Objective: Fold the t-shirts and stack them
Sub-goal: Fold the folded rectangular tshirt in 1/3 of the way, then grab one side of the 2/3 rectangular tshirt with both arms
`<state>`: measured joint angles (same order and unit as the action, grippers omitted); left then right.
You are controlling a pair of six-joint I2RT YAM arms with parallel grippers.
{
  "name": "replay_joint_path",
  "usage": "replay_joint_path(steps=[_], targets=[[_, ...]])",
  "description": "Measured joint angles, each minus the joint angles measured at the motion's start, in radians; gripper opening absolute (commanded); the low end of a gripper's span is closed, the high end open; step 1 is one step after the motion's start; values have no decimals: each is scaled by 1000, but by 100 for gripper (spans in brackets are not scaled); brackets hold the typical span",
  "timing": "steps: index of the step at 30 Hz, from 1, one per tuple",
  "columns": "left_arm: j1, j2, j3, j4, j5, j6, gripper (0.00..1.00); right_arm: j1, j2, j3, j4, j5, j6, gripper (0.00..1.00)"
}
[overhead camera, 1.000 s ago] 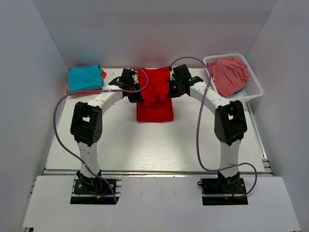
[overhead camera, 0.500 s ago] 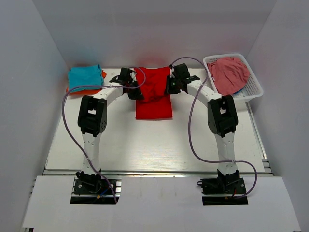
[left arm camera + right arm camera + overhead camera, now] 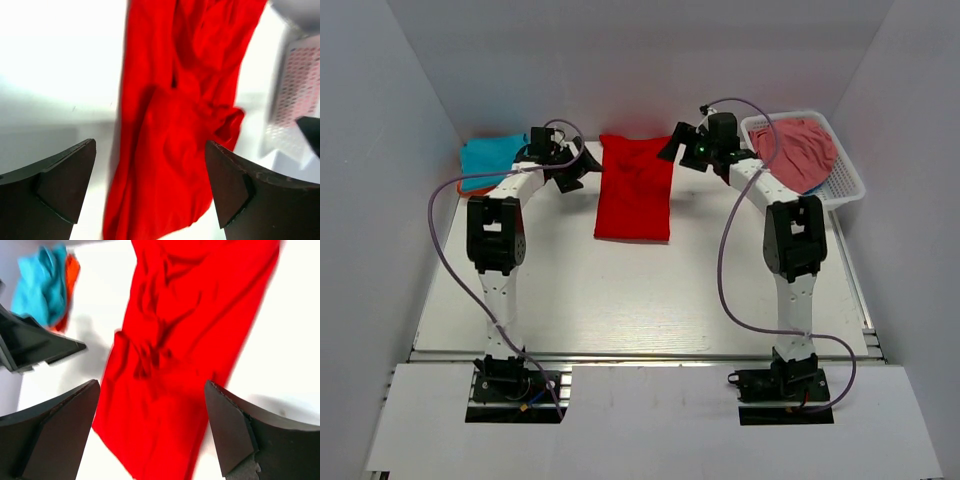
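Nearest the arm bases, the bench (image 3: 620, 300) carries nothing of the task. Past the middle lies the red t-shirt (image 3: 634, 190), flat on the bench as a long narrow panel running from near to far, smoother at its near end and rumpled toward its far end. That shape suggests the sides are already turned in, leaving a crosswise fold before it can be stacked.

The left gripper (image 3: 568, 172) hovers just off the shirt's left edge near its far end, and the right gripper (image 3: 676, 150) stands off the far right corner. In both wrist views the jaws are spread wide with only cloth and bench showing between them, so neither has hold of anything. Placed on either side like this, they look set for a matched two-handed move on the far end.

At the far left, the teal t-shirt (image 3: 492, 157) sits folded on an orange t-shirt (image 3: 72, 267), probably the stack the red one should join. At the far right, a white basket (image 3: 848, 187) holds a pink garment (image 3: 798, 150), possibly another shirt, though its crumpled shape makes that unclear.

No brand, label or writing can be read anywhere; the only mark is a small green light (image 3: 700, 150) on the right wrist.
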<state>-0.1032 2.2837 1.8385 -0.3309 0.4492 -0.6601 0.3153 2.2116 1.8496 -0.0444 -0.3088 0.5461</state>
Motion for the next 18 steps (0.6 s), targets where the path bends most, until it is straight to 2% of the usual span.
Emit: replay_joint_path(steps=[5,11,18], targets=[[-40,-111,-61,-90,-80,132,100,16,-124,-141,-61,-6,-93,90],[-108,-354,-367,-101,-124,269,100,34,-277,-440,-87,-43,-153,90],[-150,-323,-500,-114,-155,351,100,42,-285,-559,-128,-84,-188,90]])
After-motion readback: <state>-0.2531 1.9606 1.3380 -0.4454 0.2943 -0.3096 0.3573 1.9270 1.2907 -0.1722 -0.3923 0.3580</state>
